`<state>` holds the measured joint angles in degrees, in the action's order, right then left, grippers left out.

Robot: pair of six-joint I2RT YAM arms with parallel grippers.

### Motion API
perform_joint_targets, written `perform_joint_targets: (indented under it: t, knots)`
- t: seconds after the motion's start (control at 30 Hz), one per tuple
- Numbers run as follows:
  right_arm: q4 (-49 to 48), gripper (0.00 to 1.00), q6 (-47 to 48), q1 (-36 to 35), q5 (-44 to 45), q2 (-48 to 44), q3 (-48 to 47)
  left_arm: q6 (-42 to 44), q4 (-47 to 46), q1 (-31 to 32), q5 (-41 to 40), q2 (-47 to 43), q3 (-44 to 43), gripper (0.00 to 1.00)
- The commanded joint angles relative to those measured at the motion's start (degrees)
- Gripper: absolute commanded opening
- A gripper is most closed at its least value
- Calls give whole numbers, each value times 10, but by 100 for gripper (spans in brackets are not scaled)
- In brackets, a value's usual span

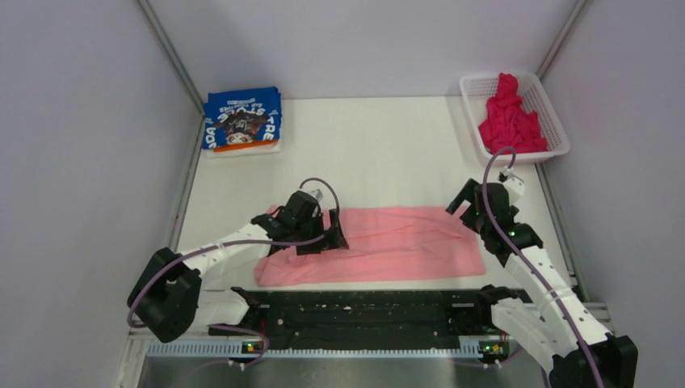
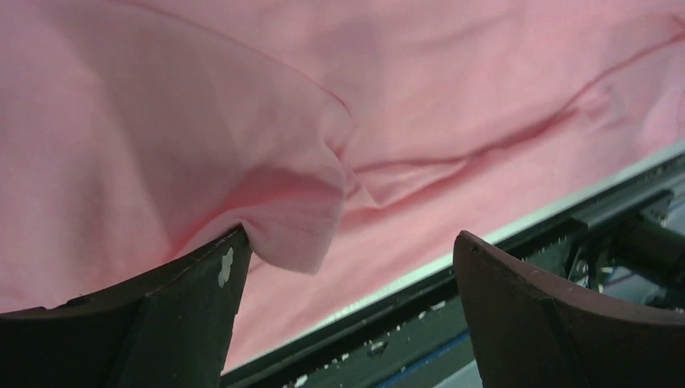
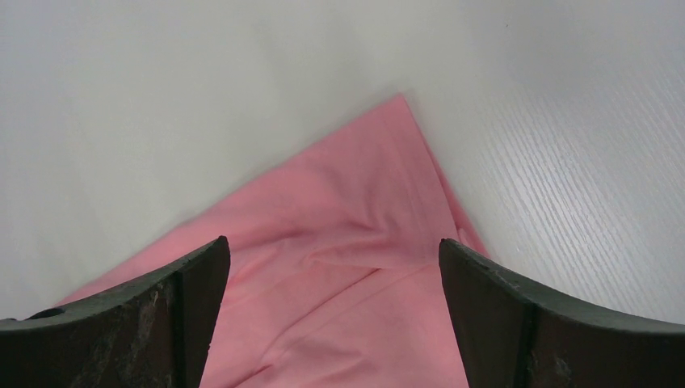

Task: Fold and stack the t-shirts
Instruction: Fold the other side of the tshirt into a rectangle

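A light pink t-shirt (image 1: 404, 246) lies spread in a wide band on the white table near the front. My left gripper (image 1: 333, 236) is open over its left part. In the left wrist view a loose flap of the pink t-shirt (image 2: 299, 218) drapes on the tip of one finger (image 2: 202, 299), with nothing pinched between the jaws of the left gripper (image 2: 347, 255). My right gripper (image 1: 463, 207) hovers open above the shirt's far right corner (image 3: 380, 170); its jaws (image 3: 333, 250) straddle cloth without touching. A folded blue t-shirt (image 1: 242, 120) lies back left. A magenta t-shirt (image 1: 510, 117) is bunched in the basket.
The white mesh basket (image 1: 472, 89) stands at the back right corner. A black rail (image 1: 363, 311) runs along the table's near edge between the arm bases, close to the pink shirt's front hem. Grey walls and metal posts close in both sides.
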<state>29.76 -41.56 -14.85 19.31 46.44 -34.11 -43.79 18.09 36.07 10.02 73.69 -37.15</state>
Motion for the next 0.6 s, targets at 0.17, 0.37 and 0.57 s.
perform_joint_targets:
  t: [0.17,0.37,0.57]
  knots:
    - [-19,99,12,-3,-12,-14,6,-27,4,119,34,-18,21,99]
    - [-49,99,52,-3,-55,-25,14,-7,40,172,6,-78,-4,99]
    - [-141,99,90,-16,-183,15,32,-75,78,147,-178,-145,-11,99]
